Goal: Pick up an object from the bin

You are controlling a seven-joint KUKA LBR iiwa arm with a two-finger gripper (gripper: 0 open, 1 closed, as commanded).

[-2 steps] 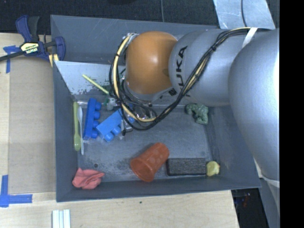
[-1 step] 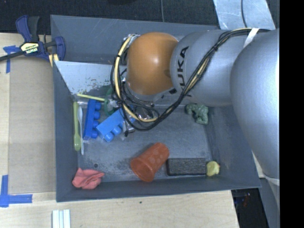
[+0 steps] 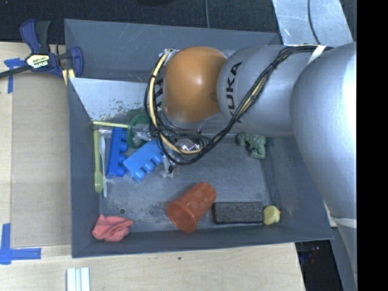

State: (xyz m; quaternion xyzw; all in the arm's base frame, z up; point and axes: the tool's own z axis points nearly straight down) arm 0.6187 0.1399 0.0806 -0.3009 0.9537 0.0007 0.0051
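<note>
- At 7 o'clock in the grey metal bin (image 3: 79, 193) you have a pink crumpled soft lump (image 3: 112, 228), lying free and well apart from the arm.
- Toward 9 o'clock a yellow-green plastic stick (image 3: 97, 162) lies along the wall, with a long blue plastic toy brick (image 3: 117, 153) just beside it.
- Near the middle a slanted blue plastic toy brick (image 3: 142, 160) lies on the floor. The claw (image 3: 168, 164) sits low at its 3 o'clock end, under the rounded orange wrist cover (image 3: 191, 83).
- You cannot tell how far the claw is open, nor whether it touches or holds anything.
- At 6 o'clock an orange-red plastic cup (image 3: 191, 207) lies on its side, untouched.
- By my reading nothing is lifted: the grasp and the raise are both left for you.
</note>
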